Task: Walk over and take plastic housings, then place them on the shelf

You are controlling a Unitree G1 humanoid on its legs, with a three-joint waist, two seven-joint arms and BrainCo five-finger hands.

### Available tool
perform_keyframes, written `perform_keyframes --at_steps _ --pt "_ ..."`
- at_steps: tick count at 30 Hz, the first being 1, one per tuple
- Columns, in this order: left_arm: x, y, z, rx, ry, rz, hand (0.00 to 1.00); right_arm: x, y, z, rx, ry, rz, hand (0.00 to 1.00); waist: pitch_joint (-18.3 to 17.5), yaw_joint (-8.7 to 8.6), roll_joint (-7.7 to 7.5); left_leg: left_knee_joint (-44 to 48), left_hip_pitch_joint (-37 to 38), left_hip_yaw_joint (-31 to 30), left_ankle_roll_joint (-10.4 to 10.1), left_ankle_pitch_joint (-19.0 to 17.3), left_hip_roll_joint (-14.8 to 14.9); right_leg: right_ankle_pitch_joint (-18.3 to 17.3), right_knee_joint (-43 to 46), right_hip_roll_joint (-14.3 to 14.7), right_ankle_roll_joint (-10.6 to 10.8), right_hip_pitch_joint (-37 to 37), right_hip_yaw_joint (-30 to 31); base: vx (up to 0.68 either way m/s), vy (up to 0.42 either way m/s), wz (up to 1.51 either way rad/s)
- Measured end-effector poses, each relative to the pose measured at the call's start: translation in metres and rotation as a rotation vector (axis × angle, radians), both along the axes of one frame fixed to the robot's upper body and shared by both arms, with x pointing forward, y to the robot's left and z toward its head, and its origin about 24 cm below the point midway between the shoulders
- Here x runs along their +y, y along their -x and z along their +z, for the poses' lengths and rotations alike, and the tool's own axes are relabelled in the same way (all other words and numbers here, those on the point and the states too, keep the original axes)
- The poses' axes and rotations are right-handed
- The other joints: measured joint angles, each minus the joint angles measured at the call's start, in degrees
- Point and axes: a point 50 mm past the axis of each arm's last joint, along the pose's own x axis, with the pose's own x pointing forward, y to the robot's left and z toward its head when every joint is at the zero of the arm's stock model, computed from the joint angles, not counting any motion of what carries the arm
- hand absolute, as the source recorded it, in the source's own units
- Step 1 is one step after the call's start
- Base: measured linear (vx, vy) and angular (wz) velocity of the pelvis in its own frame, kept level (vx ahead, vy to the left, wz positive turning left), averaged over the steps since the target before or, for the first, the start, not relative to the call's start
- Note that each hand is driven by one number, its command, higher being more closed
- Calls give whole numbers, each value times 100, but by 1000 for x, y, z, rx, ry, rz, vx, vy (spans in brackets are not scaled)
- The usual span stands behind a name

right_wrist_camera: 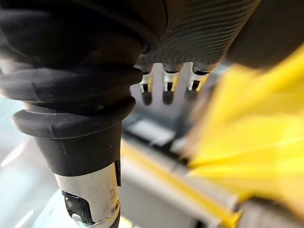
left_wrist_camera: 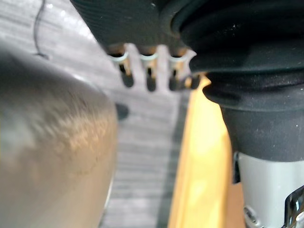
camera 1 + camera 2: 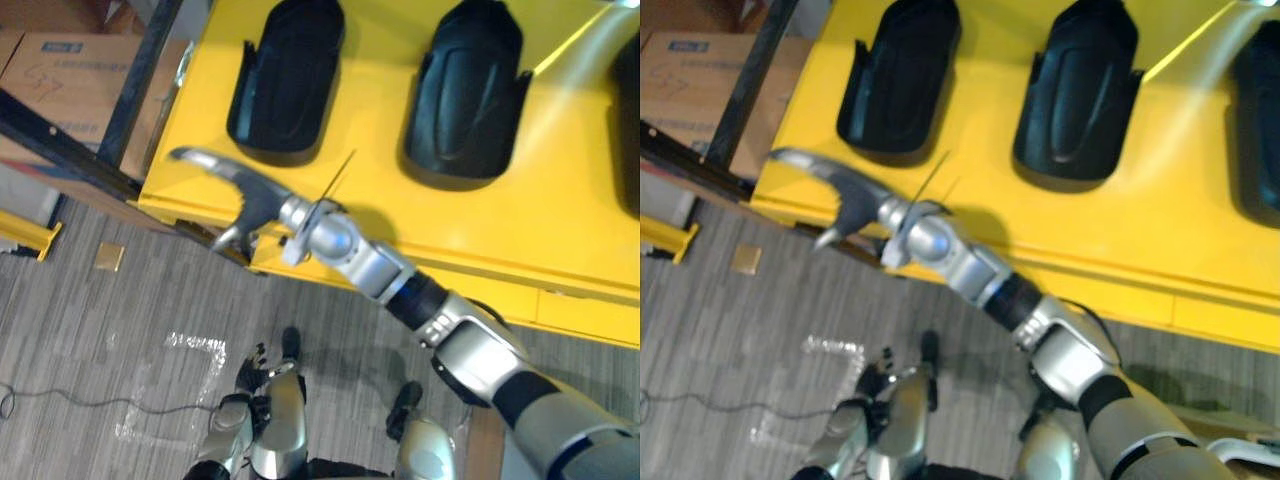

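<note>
Just past the right hand's (image 3: 252,203) fingers (image 3: 195,158), on the side away from the thumb, the nearest black plastic housing (image 3: 285,80) lies on the yellow table (image 3: 560,210), near them but untouched. A second housing (image 3: 465,95) sits farther off, behind the back of the hand. The fingers reach out straight over the table's corner with the thumb spread apart, holding nothing. The left hand (image 3: 248,378) hangs low over the grey floor, its fingers (image 2: 149,78) loose and empty.

The housing looks like a moulded hollow shell: probably light and stiff, with a glossy skin that may slip under smooth fingertips. Its raised side walls seem the best purchase, fingers over one wall and thumb against the inside, or a hand on each long edge.
</note>
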Motion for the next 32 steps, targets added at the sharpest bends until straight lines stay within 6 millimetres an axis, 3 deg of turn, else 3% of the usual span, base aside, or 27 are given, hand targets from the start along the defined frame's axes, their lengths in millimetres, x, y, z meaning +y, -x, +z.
perform_keyframes --at_steps 2,3,5,7,11,13,14,16,17,18,20,22,23,25,28,32 --pt "8 7 -5 25 -9 29 0 -5 16 4 -20 5 73 0 -176 -61 -205 -153 202 86 -27 18 23 29 -154 53 8 142 57 100 -41 -25" --pt "16 18 -11 64 -31 53 0 -16 22 5 -4 3 96 0 -479 -149 -431 -335 323 165 -58 54 24 48 -267 79 16 182 79 94 -29 -16" --pt "24 27 -15 98 -61 58 0 -34 20 9 13 -28 73 0 -749 -221 -625 -503 469 274 -79 80 22 78 -390 100 20 259 114 96 -18 -21" --pt "32 38 -22 150 -83 85 0 -72 10 19 30 -117 -4 0 -1056 -310 -830 -706 723 451 -104 103 26 155 -587 147 27 378 251 77 -9 -33" --pt "40 52 -30 225 -93 127 0 -128 6 27 37 -253 -130 0 -1368 -590 -910 -714 832 657 -105 102 38 222 -695 168 14 391 430 24 -1 -23" --pt "41 62 -35 271 -104 133 0 -162 1 11 103 -338 -260 0 -1578 -682 -879 -721 891 783 -106 101 56 231 -706 187 6 373 545 -11 -9 -33" --pt "41 72 -40 316 -104 140 0 -200 -3 -18 200 -425 -454 0 -1761 -792 -799 -725 942 883 -108 99 115 261 -730 248 -38 360 639 -13 -19 -31" --pt "41 75 -41 330 -100 150 0 -225 -4 -43 262 -461 -612 0 -1812 -831 -742 -749 1016 981 -113 96 162 294 -762 300 -62 363 718 -42 -22 -34" --pt "38 85 -46 371 -85 178 0 -263 -2 -94 418 -517 -873 0 -1931 -995 -625 -753 1065 1064 -120 88 191 308 -782 331 -56 364 778 -62 -18 -30" --pt "36 88 -48 379 -81 185 0 -277 2 -113 477 -539 -972 0 -1964 -1050 -586 -753 1098 1096 -132 78 196 308 -781 336 -55 363 820 -59 -12 -30" --pt "32 94 -50 396 -74 192 0 -308 19 -165 623 -591 -1223 0 -2045 -1146 -476 -754 1157 1195 -170 48 207 300 -782 343 -63 348 913 -42 8 -29" --pt "29 102 -52 417 -65 196 0 -341 64 -235 826 -704 -1592 0 -2118 -1268 -355 -755 1259 1408 -197 11 214 302 -768 351 -62 272 1129 -51 15 -43" --pt "29 104 -53 421 -62 200 0 -346 78 -249 869 -733 -1677 0 -2125 -1303 -343 -755 1291 1449 -198 4 213 302 -768 352 -61 258 1177 -39 12 -38" --pt "30 111 -54 436 -43 230 0 -357 129 -298 1022 -728 -1937 0 -2134 -1410 -320 -755 1431 1621 -206 -49 217 301 -758 364 -56 281 1326 -36 11 -37" --pt "30 111 -54 434 -28 223 0 -350 184 -348 1280 -541 -2100 0 -2130 -1427 -337 -756 1528 1657 -234 -77 218 299 -762 360 -52 366 1336 -13 4 -11" --pt "32 113 -55 448 -11 244 0 -327 238 -388 1763 -516 -2082 0 -2154 -1369 -354 -757 1538 1576 -237 -81 210 297 -796 353 -54 454 1294 -3 -3 7"
